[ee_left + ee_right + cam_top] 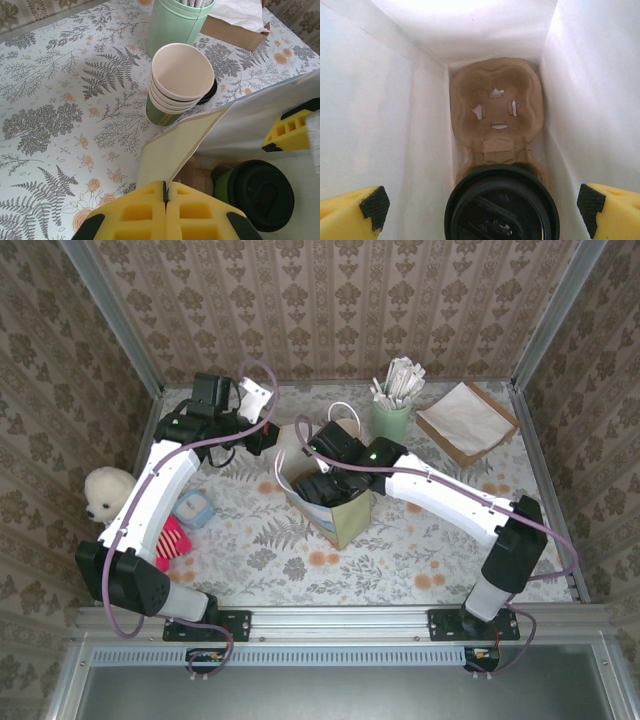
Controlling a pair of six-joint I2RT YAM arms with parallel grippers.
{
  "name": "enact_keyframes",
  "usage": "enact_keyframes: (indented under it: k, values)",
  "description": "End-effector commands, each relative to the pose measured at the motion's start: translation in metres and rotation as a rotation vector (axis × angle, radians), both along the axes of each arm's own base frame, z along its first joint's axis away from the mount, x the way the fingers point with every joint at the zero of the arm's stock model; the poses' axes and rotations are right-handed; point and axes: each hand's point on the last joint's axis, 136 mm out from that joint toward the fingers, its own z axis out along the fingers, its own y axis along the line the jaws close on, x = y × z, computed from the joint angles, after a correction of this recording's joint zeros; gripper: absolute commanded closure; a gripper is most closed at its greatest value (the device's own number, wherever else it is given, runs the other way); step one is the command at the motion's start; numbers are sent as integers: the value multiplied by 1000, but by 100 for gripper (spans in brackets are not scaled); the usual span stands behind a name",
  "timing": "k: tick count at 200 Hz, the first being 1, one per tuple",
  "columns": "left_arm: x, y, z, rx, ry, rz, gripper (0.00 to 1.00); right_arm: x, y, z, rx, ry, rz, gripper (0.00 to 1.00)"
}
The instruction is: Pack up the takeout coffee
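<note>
The takeout coffee (502, 205), a dark-green cup under a round black lid (260, 200), stands inside the paper bag (350, 520), seated in the near slot of a brown cardboard cup carrier (495, 102). My right gripper (485, 212) reaches down into the bag and is open. Its yellow fingers (355, 212) stand on either side of the lid, clear of it. My left gripper (165, 192) is shut on the bag's upper edge (175, 150) and holds the mouth open. In the top view the left gripper (283, 437) is at the bag's far-left rim.
A stack of lidless green cups (180, 82) stands just beyond the bag. Behind it are a pale-green holder of white sticks (393, 405) and a napkin box (465, 420). A white plush toy (103, 495) and small coloured items (172, 540) lie at the left.
</note>
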Motion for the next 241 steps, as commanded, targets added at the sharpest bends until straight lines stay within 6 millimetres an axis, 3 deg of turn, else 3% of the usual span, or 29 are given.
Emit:
enact_keyframes:
  k: [1, 176, 213, 219, 241]
  values:
    - [5, -4, 13, -24, -27, -4, 100, 4, 3, 27, 74, -81, 11, 0]
    - [7, -4, 12, -18, -29, -1, 100, -1, -2, 50, 155, -166, 24, 0]
    - [11, -4, 12, -39, -15, 32, 100, -9, -10, 88, 261, -242, 10, 0]
    - [11, -5, 13, -47, -9, 39, 100, -15, -18, 108, 314, -275, -9, 0]
    - [12, -5, 11, -48, 11, 84, 100, -19, -38, 140, 453, -346, -110, 0]
